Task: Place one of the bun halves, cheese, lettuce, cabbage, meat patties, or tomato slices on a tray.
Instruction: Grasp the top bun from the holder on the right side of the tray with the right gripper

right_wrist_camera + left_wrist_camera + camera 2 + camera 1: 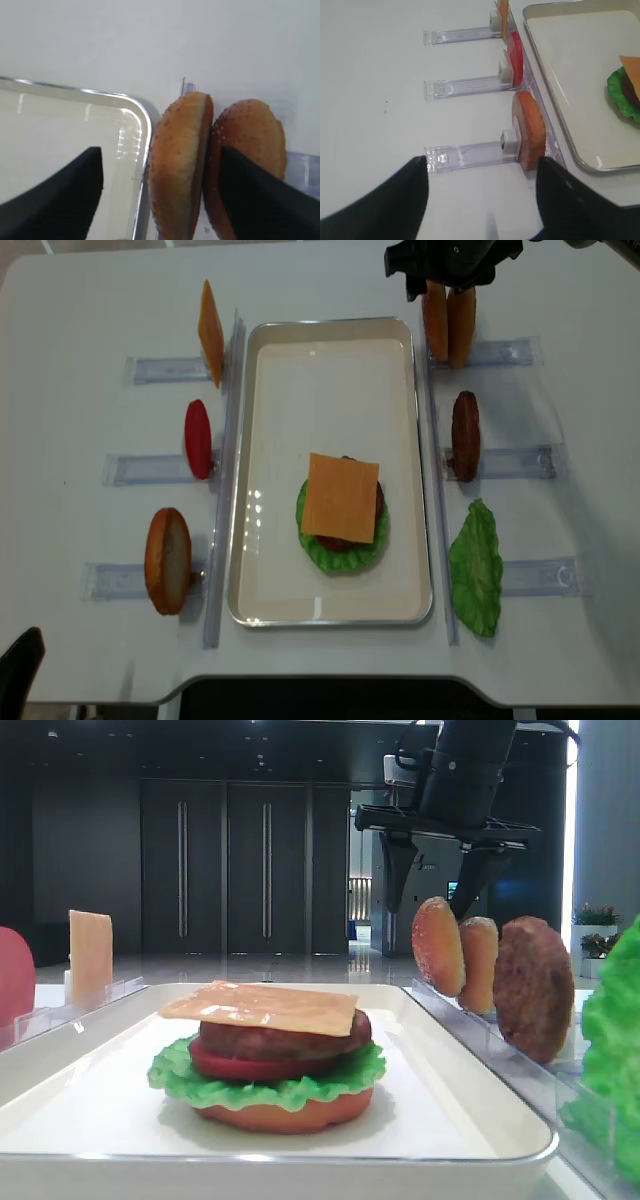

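Stacking on the tray (pixel 250 480) looks nearly finished: an orange-brown bottom bun (pixel 285 1114), lettuce (pixel 225 1085), a tomato slice (pixel 250 1066), a meat patty (pixel 290 1038) and a cheese slice (pixel 341 497) sit piled near the tray's middle, so a domed top seems to be what is left. Two bun halves (pixel 448 323) stand on edge in a clear rack (pixel 495 352) just beyond the tray's far right corner, touching each other; in the right wrist view their flat faces run roughly up and down the picture, sesame crusts bulging sideways, so each half's long axis is upright and its thin axis lies across the fingers. The right gripper (pixel 160 180) hangs over them with its jaws spread, one finger over the tray rim and the other seemingly against the outer half's (pixel 247 150) crust, bracketing the tray-side half (pixel 177 165); nothing is gripped yet, though contact is hard to judge. The left gripper (pixel 482 192) idles released beside the spare bun (pixel 529 129) on the left racks.
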Available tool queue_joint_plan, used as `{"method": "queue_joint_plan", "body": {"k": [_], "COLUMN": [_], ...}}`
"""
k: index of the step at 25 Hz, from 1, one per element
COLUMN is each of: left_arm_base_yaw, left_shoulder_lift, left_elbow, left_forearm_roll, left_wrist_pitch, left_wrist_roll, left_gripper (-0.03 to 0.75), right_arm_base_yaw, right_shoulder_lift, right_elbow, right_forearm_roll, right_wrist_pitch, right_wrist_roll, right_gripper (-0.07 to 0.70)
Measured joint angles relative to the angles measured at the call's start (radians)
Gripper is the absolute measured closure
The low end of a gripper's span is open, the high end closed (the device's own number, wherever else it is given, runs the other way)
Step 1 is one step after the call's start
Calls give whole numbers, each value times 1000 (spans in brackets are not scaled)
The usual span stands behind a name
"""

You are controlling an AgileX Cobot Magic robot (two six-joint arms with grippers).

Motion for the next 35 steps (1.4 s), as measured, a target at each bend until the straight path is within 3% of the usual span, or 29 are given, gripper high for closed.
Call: {"method": "queue_joint_plan", "body": {"k": [35], "left_arm_base_yaw": [0], "left_shoulder_lift": [0], "left_elbow": [0], "left_forearm_roll": [0], "left_wrist_pitch": [0], "left_wrist_roll": [0], "left_gripper": [199], "right_arm_base_yaw": [0], "right_shoulder_lift": [35], "right_elbow": [0], "right_forearm_roll": [0], "right_wrist_pitch": [1], "right_wrist_roll": [0], "right_gripper": [284]}}
